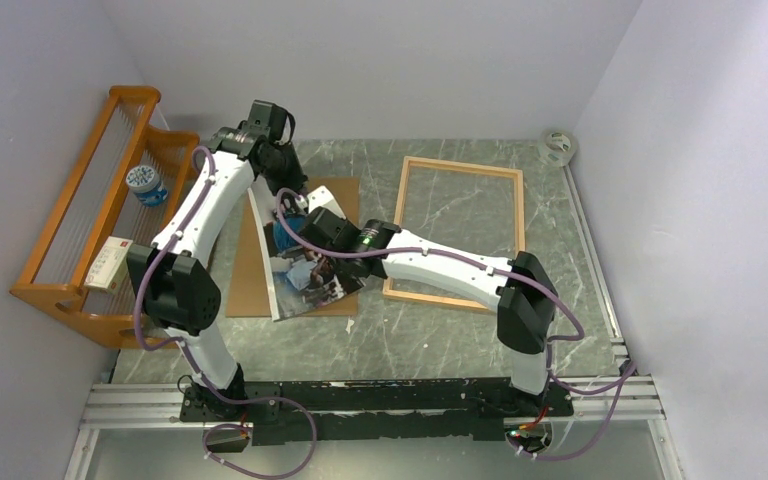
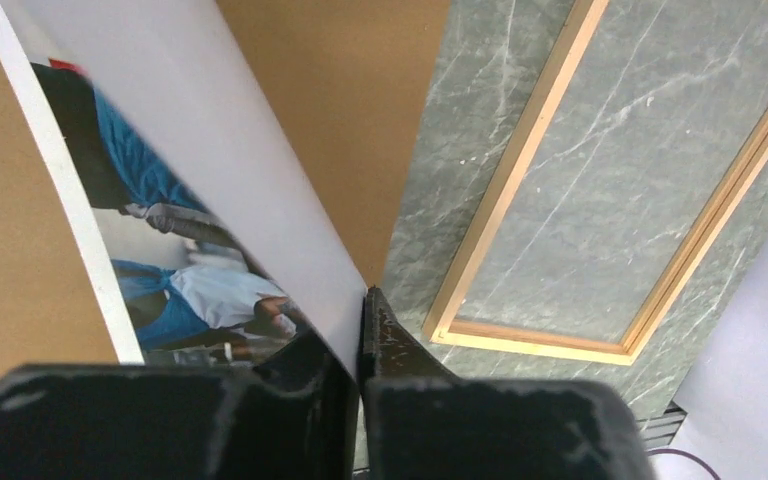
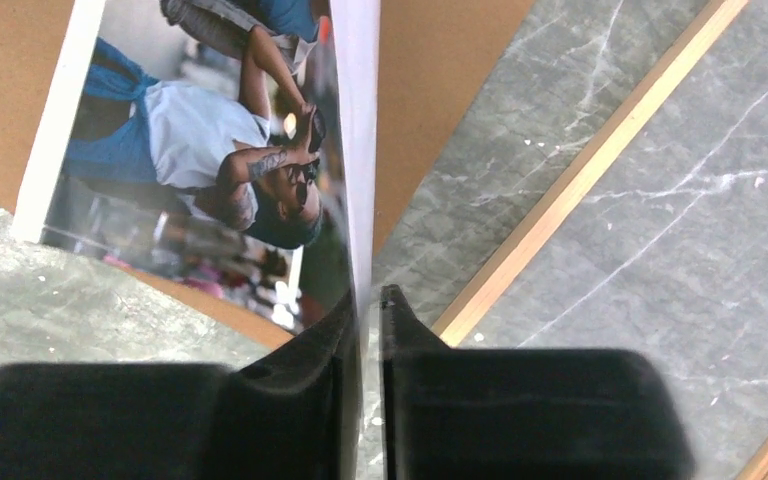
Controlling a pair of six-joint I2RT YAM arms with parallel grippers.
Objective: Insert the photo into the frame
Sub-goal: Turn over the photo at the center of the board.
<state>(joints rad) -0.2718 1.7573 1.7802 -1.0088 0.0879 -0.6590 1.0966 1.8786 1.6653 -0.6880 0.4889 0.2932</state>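
The photo [image 1: 310, 270] sits left of centre in the top view, its right edge raised and curled above the brown board [image 1: 245, 285]. The left gripper [image 2: 362, 300] is pinching that edge near its upper end, and the right gripper [image 3: 365, 300] is opening around it lower down. The frame [image 1: 516, 230] lies unfilled on the tabletop [image 1: 410, 340] to the right. The pickup looks done. Carrying the photo across and laying it inside the frame remain.

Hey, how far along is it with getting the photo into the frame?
Done: left gripper pinches the photo by one edge. In hand: that edge lifted off the brown backing board. Left: carry it into the wooden frame, lying empty.
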